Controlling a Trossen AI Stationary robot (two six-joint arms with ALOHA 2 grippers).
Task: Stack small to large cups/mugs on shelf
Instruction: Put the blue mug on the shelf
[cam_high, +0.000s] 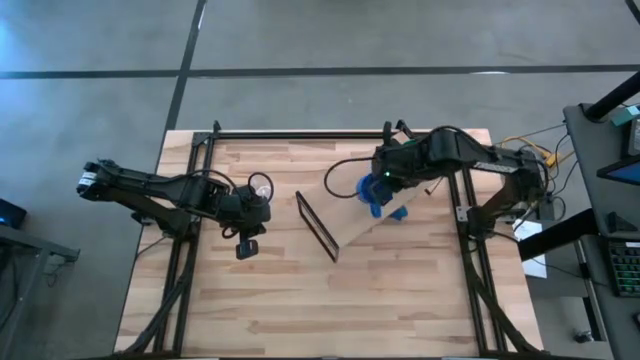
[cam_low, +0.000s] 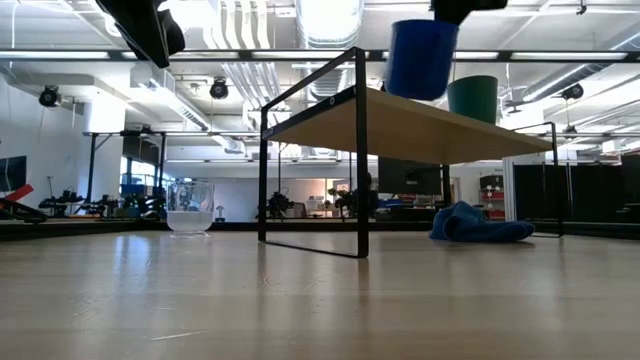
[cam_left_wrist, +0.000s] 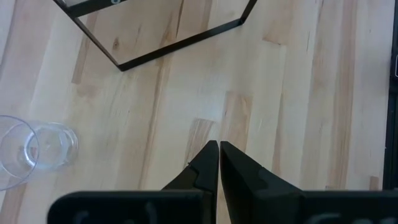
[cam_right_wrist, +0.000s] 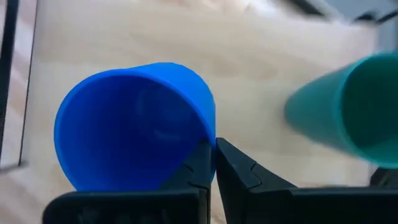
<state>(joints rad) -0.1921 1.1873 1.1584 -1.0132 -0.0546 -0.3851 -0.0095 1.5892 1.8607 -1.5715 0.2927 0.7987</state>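
The shelf (cam_high: 352, 222) stands mid-table, a light plank on black wire legs (cam_low: 361, 170). My right gripper (cam_right_wrist: 214, 148) is over it, shut on the bright blue mug (cam_low: 421, 58), which also shows in the right wrist view (cam_right_wrist: 134, 124). The dark green cup (cam_low: 472, 99) stands upright on the shelf beside the mug (cam_right_wrist: 348, 106). The clear glass cup (cam_low: 190, 207) stands on the tabletop left of the shelf (cam_left_wrist: 34, 149). My left gripper (cam_left_wrist: 217, 148) is shut and empty above the table, near the glass cup (cam_high: 260, 187). My right gripper pinches the blue mug's rim wall (cam_right_wrist: 208, 134), one finger inside the mug and one outside. The fingers come from above, pointing down. The mug hangs mouth up, slightly tilted, its base at the shelf top; I cannot tell whether it rests there.
A crumpled blue cloth (cam_low: 480, 224) lies on the table at the shelf's near edge on the right (cam_high: 398, 212). Bare wooden tabletop (cam_high: 330, 300) lies toward the near edge. Black frame rails run along the table's left and right sides.
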